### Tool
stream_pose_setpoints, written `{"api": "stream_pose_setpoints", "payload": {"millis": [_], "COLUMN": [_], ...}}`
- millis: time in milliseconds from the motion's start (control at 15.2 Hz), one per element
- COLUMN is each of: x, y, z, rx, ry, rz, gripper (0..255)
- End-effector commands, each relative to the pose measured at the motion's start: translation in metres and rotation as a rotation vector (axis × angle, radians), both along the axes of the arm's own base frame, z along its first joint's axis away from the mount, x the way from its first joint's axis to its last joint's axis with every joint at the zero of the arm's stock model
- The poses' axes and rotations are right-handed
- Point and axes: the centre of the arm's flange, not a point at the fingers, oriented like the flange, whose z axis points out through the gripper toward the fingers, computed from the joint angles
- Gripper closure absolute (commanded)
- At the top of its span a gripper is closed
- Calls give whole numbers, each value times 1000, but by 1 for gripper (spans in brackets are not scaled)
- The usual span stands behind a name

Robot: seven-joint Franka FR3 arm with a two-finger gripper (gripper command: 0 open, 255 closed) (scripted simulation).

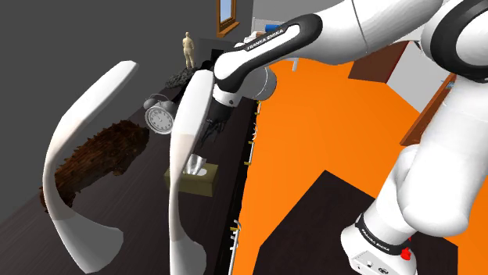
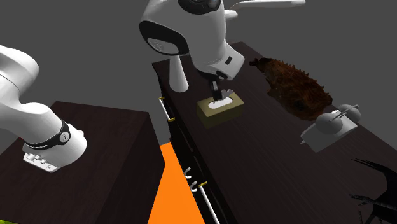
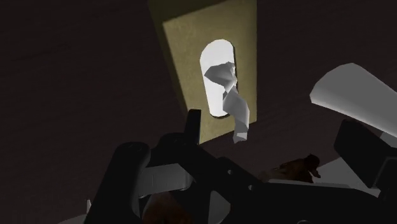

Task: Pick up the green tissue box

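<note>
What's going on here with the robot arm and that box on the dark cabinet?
The white arm is reaching out over the dark cabinet top, going for the olive-green tissue box. Its black gripper hangs directly above the box, close to the white tissue poking out of the slot. The box sits flat on the cabinet top and has not been lifted. Nearby are an alarm clock, a brown spiky object and a tall white curved sculpture.

A dark cabinet top [image 2: 261, 172] bears an olive tissue box [image 2: 230, 109], an alarm clock [image 2: 331, 127], a spiky brown lump [image 2: 296, 86] and a white sculpture [image 1: 78, 172].
</note>
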Motion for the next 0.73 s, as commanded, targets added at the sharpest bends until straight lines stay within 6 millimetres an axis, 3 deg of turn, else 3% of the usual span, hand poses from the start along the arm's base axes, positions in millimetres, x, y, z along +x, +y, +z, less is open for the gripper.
{"api": "stream_pose_setpoints", "payload": {"millis": [0, 330, 660], "x": [15, 57, 59], "y": [13, 48, 49], "z": [-17, -50, -72], "rx": [29, 98, 101], "ry": [-5, -18, -19], "rz": [9, 31, 32], "gripper": [0, 0, 0]}}
